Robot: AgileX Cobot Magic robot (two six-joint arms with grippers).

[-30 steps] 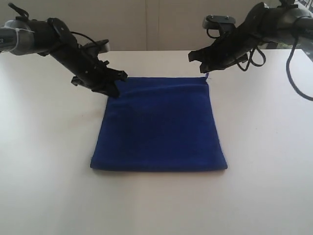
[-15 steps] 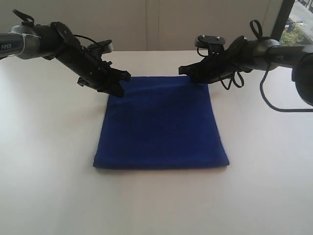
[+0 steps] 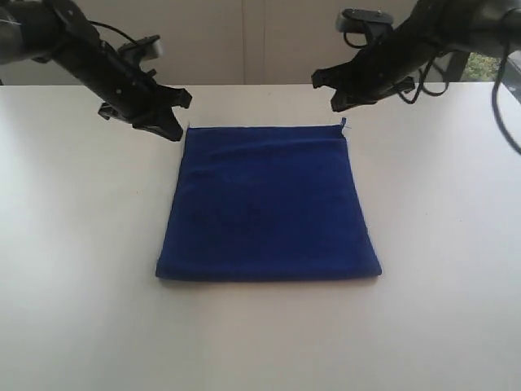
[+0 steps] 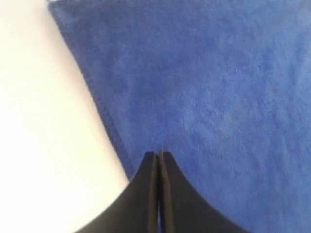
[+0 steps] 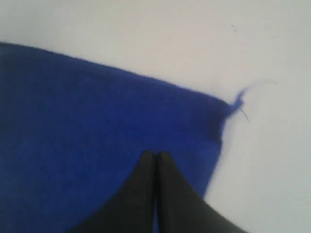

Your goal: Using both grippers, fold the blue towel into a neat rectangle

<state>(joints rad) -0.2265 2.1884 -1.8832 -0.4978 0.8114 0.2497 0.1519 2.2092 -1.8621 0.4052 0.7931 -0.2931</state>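
The blue towel (image 3: 269, 204) lies flat on the white table as a doubled, roughly square shape, its fold edge toward the front. My left gripper (image 3: 173, 130) hovers just outside the towel's far left corner, jaws shut with nothing in them. In the left wrist view its tips (image 4: 159, 154) hang over the plush towel (image 4: 218, 87) near the stitched hem. My right gripper (image 3: 338, 102) is raised above the far right corner, also shut and empty. The right wrist view shows its tips (image 5: 155, 154) over the towel (image 5: 87, 121) near a frayed corner thread (image 5: 238, 102).
The white table (image 3: 81, 309) stretches bare on all sides of the towel. A pale wall runs along the back, and black cables (image 3: 423, 81) hang from the right arm.
Both grippers have lifted away from the towel's far corners, the left one moving up and to the left, the right one up and back. The towel's far edge now lies flat.
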